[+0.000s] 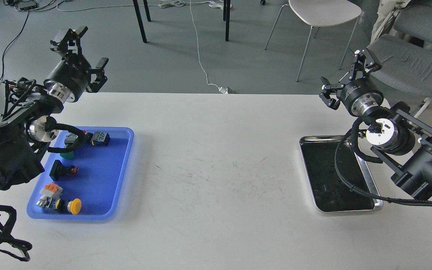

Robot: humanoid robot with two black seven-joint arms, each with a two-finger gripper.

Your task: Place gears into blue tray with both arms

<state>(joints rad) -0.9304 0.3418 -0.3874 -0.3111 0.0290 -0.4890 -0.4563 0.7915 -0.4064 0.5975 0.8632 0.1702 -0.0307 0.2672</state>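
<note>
The blue tray (pixel 103 187) lies at the table's left side and holds several coloured-capped push buttons. I cannot make out the gears; only faint dark specks show inside the steel tray (pixel 369 180) at the right. My left gripper (pixel 84 51) hangs open and empty beyond the table's far left edge, above and behind the blue tray. My right gripper (pixel 346 77) is open and empty too, raised over the far right edge behind the steel tray.
A yellow-capped button (pixel 74 206), a green one (pixel 66 154) and a black switch (pixel 61 170) lie in the blue tray. My right arm's cable (pixel 345 180) drapes over the steel tray. Chairs (pixel 323 13) and table legs stand on the floor beyond.
</note>
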